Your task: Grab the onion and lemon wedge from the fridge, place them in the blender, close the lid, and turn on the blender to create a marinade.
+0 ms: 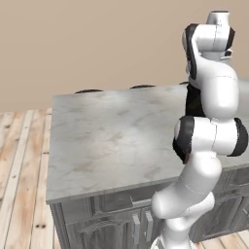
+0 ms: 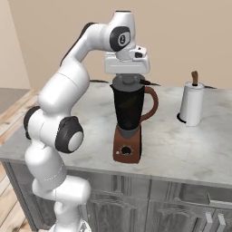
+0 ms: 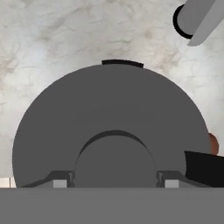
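gripper (image 2: pixel 127 78) pointing down, touching lid (image 2: pixel 127 83), atop blender (image 2: pixel 129 120)

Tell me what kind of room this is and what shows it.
Most likely a kitchen, rendered. A grey marble-topped counter over grey panelled cabinet doors carries a black-jug blender with a reddish-brown base and a white paper-towel roll on a brown post. Wooden plank flooring surrounds it.

In the left base view the arm (image 1: pixel 209 126) hides nearly all of the blender (image 1: pixel 193 102). The lid (image 3: pixel 109 127) covers the jug's mouth, so its contents cannot be told. Beside the blender, the paper towel roll (image 3: pixel 199 17) is cut off by the hand view's edge.
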